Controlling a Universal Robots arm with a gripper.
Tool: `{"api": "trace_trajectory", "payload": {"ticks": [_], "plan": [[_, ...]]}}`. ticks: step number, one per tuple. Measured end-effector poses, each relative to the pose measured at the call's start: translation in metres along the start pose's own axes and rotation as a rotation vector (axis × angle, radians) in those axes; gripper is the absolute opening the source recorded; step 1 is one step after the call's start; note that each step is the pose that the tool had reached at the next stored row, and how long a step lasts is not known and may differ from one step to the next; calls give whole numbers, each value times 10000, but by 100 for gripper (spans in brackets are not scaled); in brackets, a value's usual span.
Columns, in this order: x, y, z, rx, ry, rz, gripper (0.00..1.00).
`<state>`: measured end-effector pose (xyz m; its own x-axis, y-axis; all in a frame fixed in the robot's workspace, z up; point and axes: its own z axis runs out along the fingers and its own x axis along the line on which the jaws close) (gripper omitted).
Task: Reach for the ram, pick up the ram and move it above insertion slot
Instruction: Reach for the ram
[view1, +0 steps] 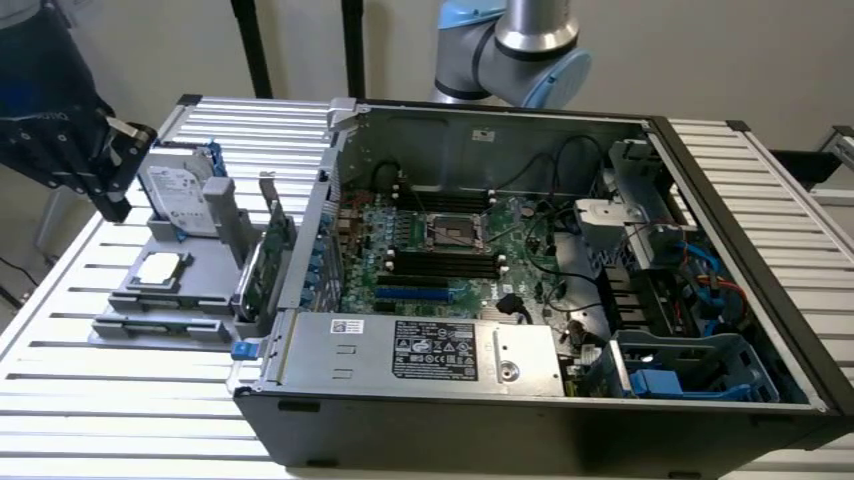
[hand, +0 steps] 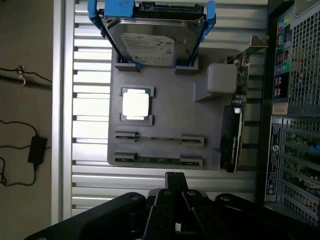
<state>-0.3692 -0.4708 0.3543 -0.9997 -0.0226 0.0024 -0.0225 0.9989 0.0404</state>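
And here we are at the slatted desk (view1: 120, 400), where the end effector (view1: 104, 180) hangs over the far corner on the exterior view's left, just beside the silver hard drive (view1: 180, 195) standing in its blue bracket. It carries nothing that we can see, and its fingers are together.

The ram (hand: 159, 160) stands on its long edge in the gray holder (hand: 170, 112), a thin green stick pinned between two small clips at its ends. In the wrist view it sits in the outermost groove, the part of the holder nearest the dark end effector, and there is a clear gap between the two. A second, matching groove runs parallel between the ram and the pale square processor chip (hand: 136, 104) (whether that groove is filled, we cannot make out).

Along the holder's edge nearest the computer stands the taller expansion card (hand: 232, 132) on its side.

The open computer case (view1: 534, 410) takes up the middle and the exterior view's right. Inside it is the green motherboard (view1: 514, 225), and on it the black insertion slots (view1: 430, 264), well apart from both the ram and the end effector. The arm (view1: 514, 45) rises behind the case.
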Motion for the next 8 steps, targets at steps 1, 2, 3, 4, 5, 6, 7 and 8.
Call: {"api": "trace_trajectory", "payload": {"ticks": [1,2,3,4,5,6,7,8], "plan": [[-10,-10,10,15,2,-6,11],[-15,-17,17,24,1,-9,11],[-15,-21,17,25,4,-10,11],[-15,-22,17,26,7,-8,11],[-16,-26,18,25,6,-9,11],[-16,-26,19,24,6,-23,11],[-16,-26,19,25,12,-156,11],[-17,-27,20,25,18,-337,11]]}}
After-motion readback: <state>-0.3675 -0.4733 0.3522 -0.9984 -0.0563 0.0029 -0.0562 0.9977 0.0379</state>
